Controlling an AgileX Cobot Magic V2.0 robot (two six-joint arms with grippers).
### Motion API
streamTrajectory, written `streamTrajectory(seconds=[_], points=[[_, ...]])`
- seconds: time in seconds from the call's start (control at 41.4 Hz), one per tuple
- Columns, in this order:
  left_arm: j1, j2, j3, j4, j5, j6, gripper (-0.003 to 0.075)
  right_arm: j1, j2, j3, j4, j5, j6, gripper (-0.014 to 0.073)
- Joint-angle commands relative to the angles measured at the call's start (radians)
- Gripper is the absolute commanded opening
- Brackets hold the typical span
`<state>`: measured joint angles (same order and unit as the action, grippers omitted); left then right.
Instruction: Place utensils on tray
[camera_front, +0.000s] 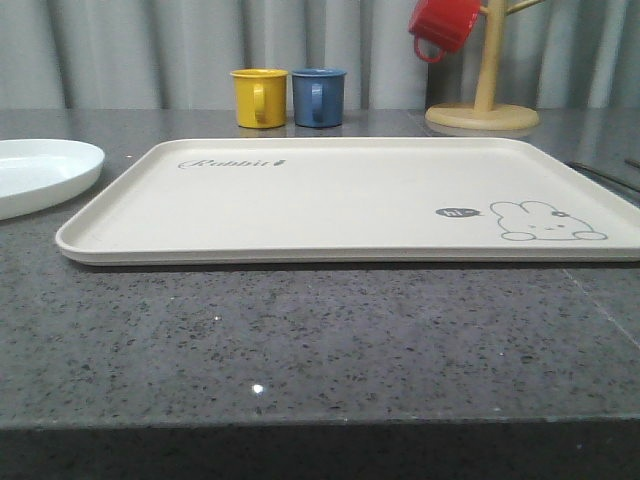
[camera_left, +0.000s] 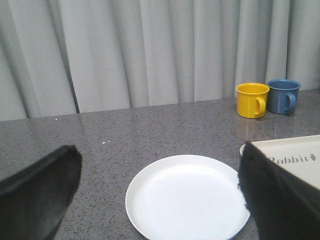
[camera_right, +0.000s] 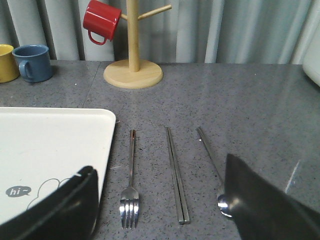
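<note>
My left gripper (camera_left: 157, 200) sits with its 2 black fingers (camera_left: 35, 192) spread wide apart — 1 at each lower corner of the left wrist view, nothing between them. My right gripper (camera_right: 160, 205) looks the same: 2 dark fingers (camera_right: 265, 205) set well apart, jaws gaping, gripping nothing. Both hang above the surface — tilted forward and down. I cannot make out the arms themselves.
</note>
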<state>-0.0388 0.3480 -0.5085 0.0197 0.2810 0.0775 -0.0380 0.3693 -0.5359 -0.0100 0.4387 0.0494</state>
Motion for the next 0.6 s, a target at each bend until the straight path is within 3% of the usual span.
streamTrajectory(seconds=[0.0,0.363,0.58], points=[[0.001,0.014,-0.031,0.001,-0.074,-0.003,0.0662,-0.005,0.015,-0.039,-0.001,-0.085,-0.004,0.06],[0.001,0.127,-0.044,-0.008,-0.06,-0.003,0.052,-0.005,0.015,-0.039,-0.001,-0.085,-0.004,0.06],[-0.079,0.375,-0.202,-0.01,0.14,0.078,0.0514,-0.005,0.015,-0.039,-0.001,-0.085,-0.004,0.06]])
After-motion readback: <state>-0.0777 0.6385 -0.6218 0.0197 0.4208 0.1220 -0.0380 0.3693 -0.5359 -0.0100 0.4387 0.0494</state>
